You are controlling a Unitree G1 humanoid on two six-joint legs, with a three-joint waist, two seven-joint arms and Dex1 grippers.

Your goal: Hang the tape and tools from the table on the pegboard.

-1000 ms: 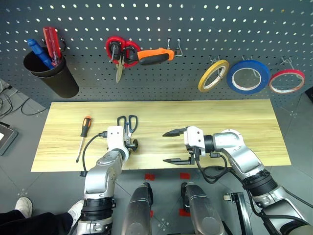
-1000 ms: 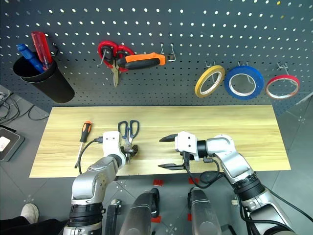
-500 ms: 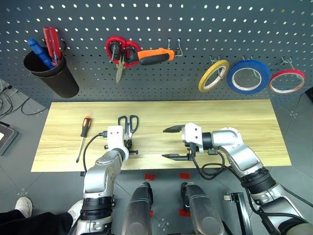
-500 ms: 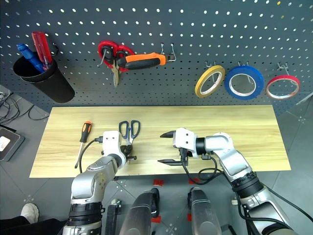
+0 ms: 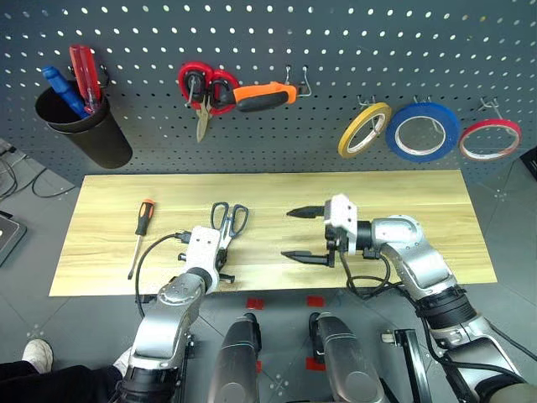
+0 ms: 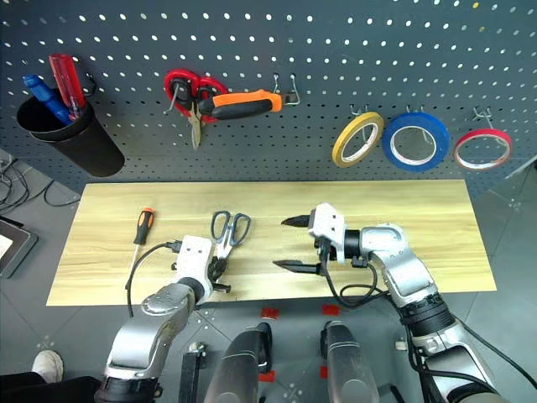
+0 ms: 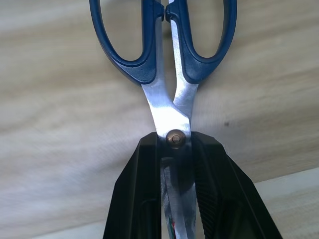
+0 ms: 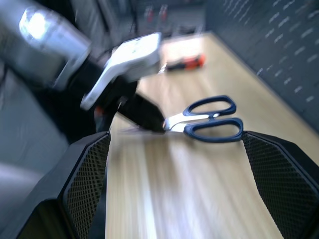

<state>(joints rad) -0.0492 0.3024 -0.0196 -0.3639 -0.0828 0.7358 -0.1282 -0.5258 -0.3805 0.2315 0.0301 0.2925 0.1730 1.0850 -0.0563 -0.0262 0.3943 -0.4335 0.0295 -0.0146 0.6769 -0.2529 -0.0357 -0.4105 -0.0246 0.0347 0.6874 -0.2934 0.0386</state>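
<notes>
The dark-blue-handled scissors [image 5: 229,220] are over the wooden table [image 5: 403,193], handles toward the pegboard [image 5: 336,50]. My left gripper [image 5: 221,254] is shut on their steel blades, and its black fingers [image 7: 142,189] clamp just below the pivot. My right gripper [image 5: 288,233] hovers open to the right of the scissors, pointing left at them. The orange-and-black screwdriver [image 5: 140,231] lies on the table's left part. The orange-handled pliers [image 5: 267,96] and the blue tape [image 5: 424,131] hang on pegboard hooks.
Red-handled scissors [image 5: 205,88] hang beside the pliers. A yellow roll [image 5: 364,129] and a red roll [image 5: 491,139] flank the blue tape. A black cup [image 5: 84,134] with red and blue screwdrivers hangs at far left. A person's shoe [image 5: 38,357] is at bottom left.
My left gripper has shut on the scissors' blades and drawn back toward the table's front edge, tilting the scissors. My right gripper has risen a little, still open.
</notes>
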